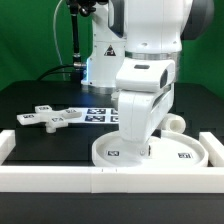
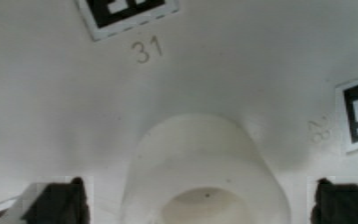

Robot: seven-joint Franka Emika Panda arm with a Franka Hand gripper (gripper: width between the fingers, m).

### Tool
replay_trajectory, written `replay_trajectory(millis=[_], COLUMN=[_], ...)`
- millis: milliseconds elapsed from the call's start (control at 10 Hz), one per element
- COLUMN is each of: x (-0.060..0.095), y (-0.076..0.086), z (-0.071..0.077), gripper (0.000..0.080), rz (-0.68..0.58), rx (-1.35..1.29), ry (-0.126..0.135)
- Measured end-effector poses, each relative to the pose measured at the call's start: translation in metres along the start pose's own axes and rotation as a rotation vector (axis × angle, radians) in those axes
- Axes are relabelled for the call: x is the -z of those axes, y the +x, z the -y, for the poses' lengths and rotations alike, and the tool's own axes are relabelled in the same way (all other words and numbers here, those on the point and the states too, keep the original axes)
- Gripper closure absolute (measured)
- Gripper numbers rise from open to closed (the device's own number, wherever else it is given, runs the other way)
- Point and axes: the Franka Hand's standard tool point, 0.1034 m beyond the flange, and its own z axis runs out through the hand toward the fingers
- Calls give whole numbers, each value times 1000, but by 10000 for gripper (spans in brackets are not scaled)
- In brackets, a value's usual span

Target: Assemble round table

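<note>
The large rimmed round disc (image 1: 190,155) lies at the front of the table, against the white border wall. My gripper (image 1: 137,148) hangs low over its middle. In the wrist view the disc's white surface (image 2: 211,80) fills the frame, with tags at the edges and a raised rounded hub (image 2: 197,150) in the centre. My gripper (image 2: 199,203) is open, its dark fingertips (image 2: 51,202) wide apart on either side of the hub and not touching it. The flat cross-shaped piece (image 1: 50,118) lies at the exterior view's left. The short post (image 1: 177,122) lies behind the disc at the right.
The white border wall (image 1: 60,172) runs along the front and turns up both sides. The marker board (image 1: 100,113) lies flat behind the disc. The arm's base stands at the back.
</note>
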Motion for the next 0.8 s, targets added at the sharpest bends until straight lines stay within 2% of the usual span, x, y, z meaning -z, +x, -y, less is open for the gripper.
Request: replay_trajectory(millis=[200,400,600,700,800], x=[8,22,36,39,40], y=[0,-9,-17,-14,-11], z=[2,11,35,46,58], gripper=[152,151,151,151,151], rz=[-1,-8,-9,-19,-13], rx=[-11,-80,-242,-302,-347], ry=[-6,-30,-39,-51,-44])
